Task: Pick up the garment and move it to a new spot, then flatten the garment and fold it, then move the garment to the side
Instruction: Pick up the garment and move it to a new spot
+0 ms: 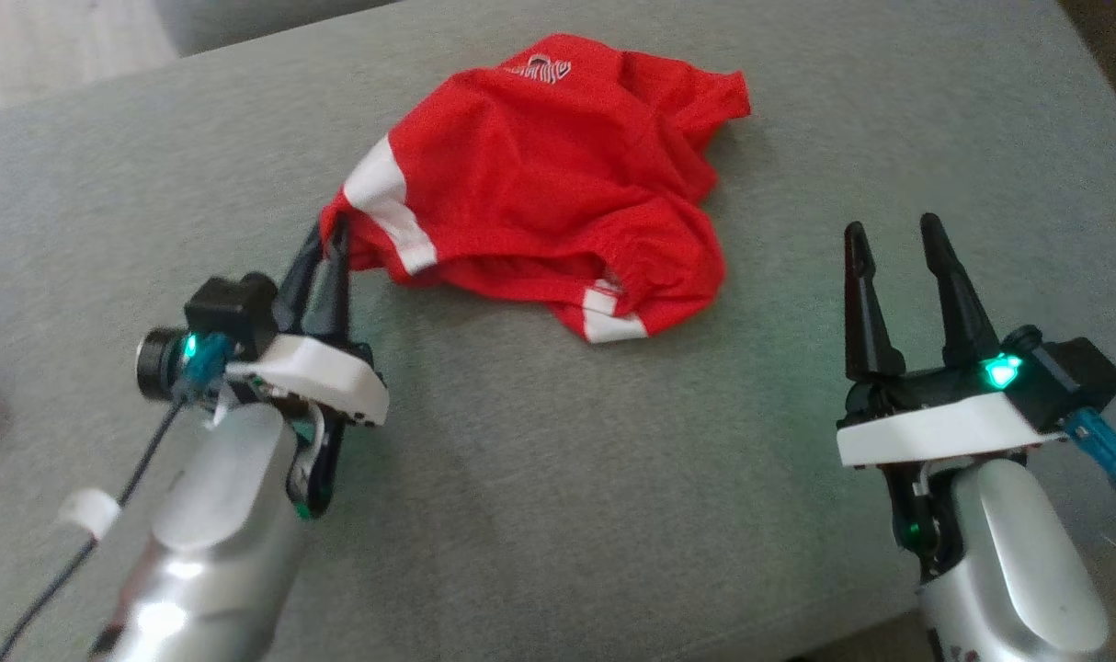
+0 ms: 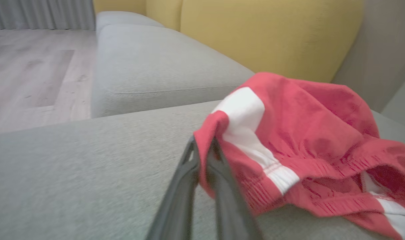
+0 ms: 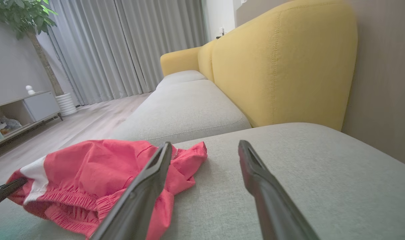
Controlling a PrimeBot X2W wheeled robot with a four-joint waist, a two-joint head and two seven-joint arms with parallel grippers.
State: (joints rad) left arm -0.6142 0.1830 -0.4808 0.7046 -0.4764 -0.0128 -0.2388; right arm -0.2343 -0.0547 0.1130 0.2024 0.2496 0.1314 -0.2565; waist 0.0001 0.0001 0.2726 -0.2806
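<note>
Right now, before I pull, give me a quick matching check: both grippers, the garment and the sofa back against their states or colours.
Things:
1. left gripper
2. right gripper
3. garment
4. sofa back

States or colours:
A. open, apart from the cloth
B. yellow
C. shut on the garment's edge
D. crumpled, red with white stripes

Pairs: 1-C, 2-A, 3-D, 4-B

I am counting one red garment (image 1: 540, 175), two grippers, the left gripper (image 1: 333, 228) and the right gripper (image 1: 892, 237), four dark fingers (image 1: 866, 308), one plant (image 3: 20, 15) and one cabinet (image 3: 39, 105).
</note>
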